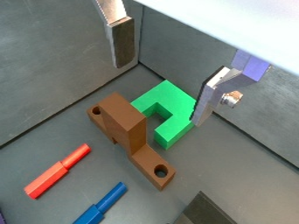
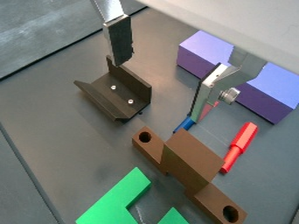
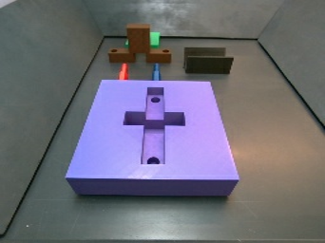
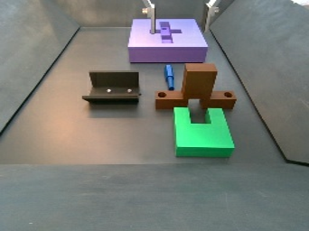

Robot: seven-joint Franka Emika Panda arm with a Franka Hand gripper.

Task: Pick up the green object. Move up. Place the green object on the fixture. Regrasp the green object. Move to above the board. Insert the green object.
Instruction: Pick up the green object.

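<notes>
Apparently nothing is done yet: the green object (image 4: 203,132) is left on the floor at 6 o'clock of the brown stand (image 4: 198,88), while the gripper (image 1: 163,66) is held up high, fingers apart and empty.

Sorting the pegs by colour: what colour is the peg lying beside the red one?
Blue peg; clearest in a wrist view, below the open gripper.

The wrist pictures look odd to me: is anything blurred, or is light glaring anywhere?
In a wrist view the fingers look soft, being close to the lens, while the green object is sharp. In a side view the board is evenly lit, its front face darker than its top; the gripper is cropped at the frame's top.
</notes>
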